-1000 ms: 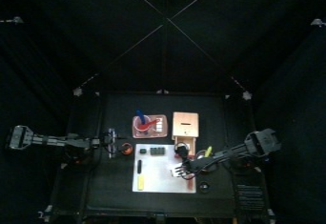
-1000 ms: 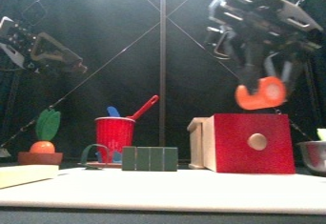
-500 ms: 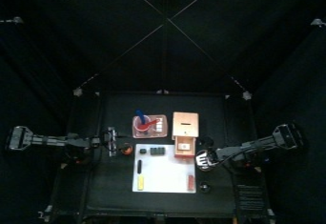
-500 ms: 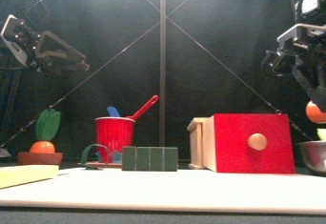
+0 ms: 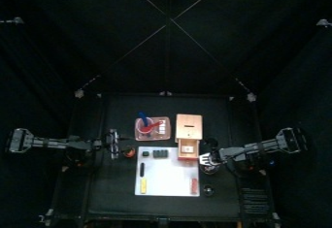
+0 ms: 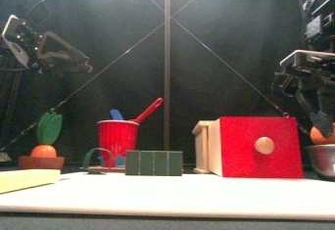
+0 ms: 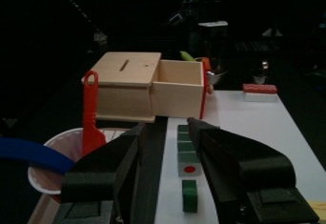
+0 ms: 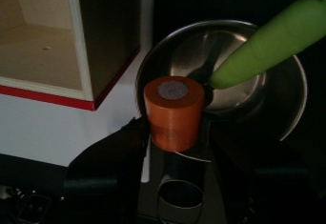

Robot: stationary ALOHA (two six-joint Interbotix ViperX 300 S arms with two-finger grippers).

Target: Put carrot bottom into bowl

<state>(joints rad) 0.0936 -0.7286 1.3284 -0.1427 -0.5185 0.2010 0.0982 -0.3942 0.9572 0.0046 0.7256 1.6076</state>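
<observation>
Right gripper pinches the carrot bottom between its jaws, just above the bowl. A green piece lies across the bowl. The red-fronted wooden box stands beside it. Left gripper hangs spread, away from them.

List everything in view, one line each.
carrot piece: one, orange, in the right gripper, over the bowl
bowl: one, grey metal, table's right edge
green piece: one, lying in the bowl
box: one, wood with red front, right of middle
cup: one, red, left of middle
block: one, dark green, before the cup
mat: one, white, table's front
left gripper: open, raised at left
right gripper: holding the carrot piece
</observation>
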